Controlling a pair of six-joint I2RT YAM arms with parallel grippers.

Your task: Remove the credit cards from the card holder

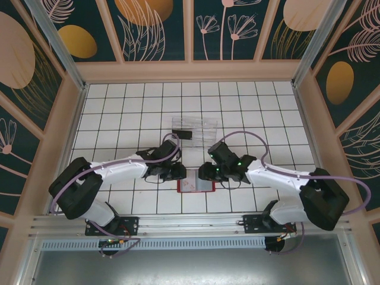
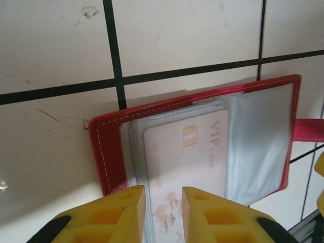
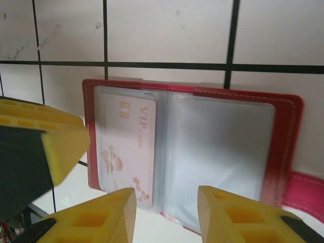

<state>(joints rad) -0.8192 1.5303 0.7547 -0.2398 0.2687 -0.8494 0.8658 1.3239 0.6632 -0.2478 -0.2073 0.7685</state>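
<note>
1. The card holder (image 1: 195,185) lies open and flat on the tiled desk (image 1: 119,107), near its front edge, between the two claws.
2. The left claw (image 1: 176,172) sits at the holder's left end and the right claw (image 1: 208,172) at its right end.
3. In the left wrist view, the left claw (image 2: 161,215) hangs over the near edge of the holder (image 2: 109,152). Its fingers are a narrow gap apart, and the edge of the pale VIP card (image 2: 192,157) and its clear sleeves (image 2: 253,147) show in that gap. I cannot tell whether it is pinching them.
4. In the right wrist view, the right claw (image 3: 166,217) is partly open over the holder's (image 3: 286,142) near edge and grips nothing. The VIP card (image 3: 129,147) is in the left-hand sleeve.
5. A dark card (image 1: 184,134) rests at the clear tray (image 1: 199,124), farther back on the desk.
</note>
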